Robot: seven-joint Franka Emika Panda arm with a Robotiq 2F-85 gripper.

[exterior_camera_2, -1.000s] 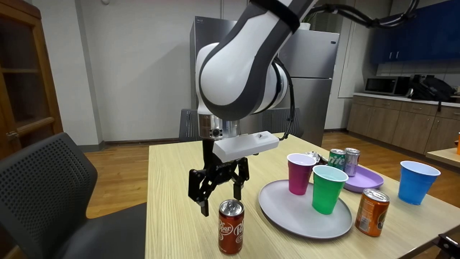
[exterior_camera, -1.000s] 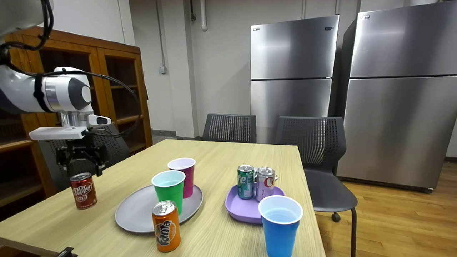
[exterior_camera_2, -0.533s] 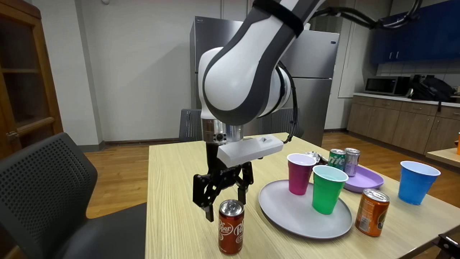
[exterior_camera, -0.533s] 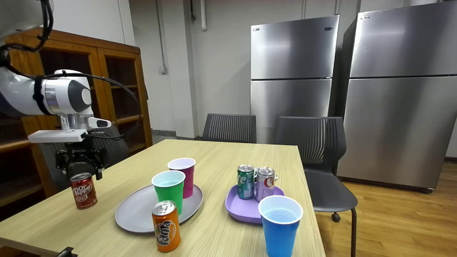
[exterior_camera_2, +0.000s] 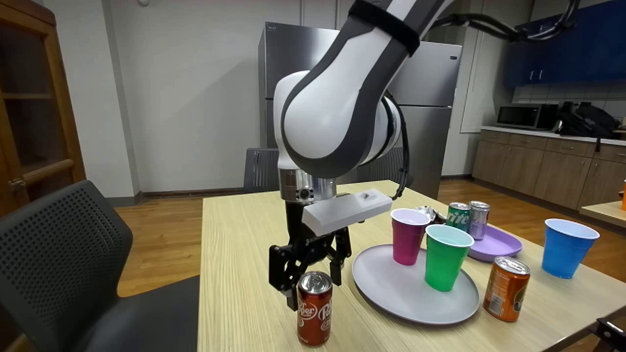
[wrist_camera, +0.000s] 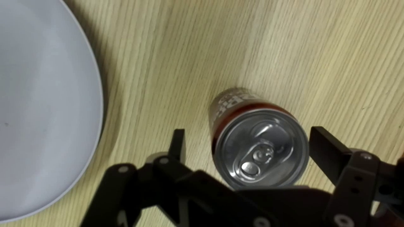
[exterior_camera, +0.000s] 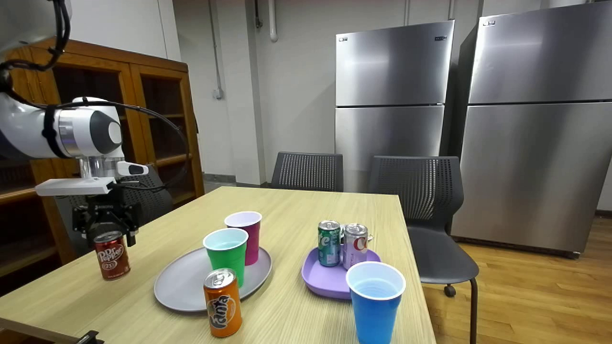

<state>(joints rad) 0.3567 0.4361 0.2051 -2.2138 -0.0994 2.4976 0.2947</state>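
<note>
A dark red Dr Pepper can [exterior_camera: 112, 260] stands upright on the table, seen in both exterior views. My gripper [exterior_camera_2: 314, 294] is open and pointing down at the height of the can's top. In the wrist view the silver lid of the can [wrist_camera: 260, 151] lies between the spread fingers. The right finger [wrist_camera: 329, 151] appears close against the rim; whether it touches cannot be told. A strip of table shows between the left finger [wrist_camera: 178, 143] and the can. The palm linkage covers the lid's lower edge there.
Beside the can is a grey plate [exterior_camera_2: 381, 293] bearing a green cup [exterior_camera_2: 445, 264] and a magenta cup [exterior_camera_2: 407, 244]. An orange Fanta can [exterior_camera: 223, 306], a purple tray [exterior_camera: 320, 284] with two cans, and a blue cup [exterior_camera: 375, 306] are farther off. A chair [exterior_camera_2: 63, 274] adjoins the table edge.
My gripper has come down steadily, its fingers dropping from above the can to either side of its top. It stays open. The can and the other objects have kept their places.
</note>
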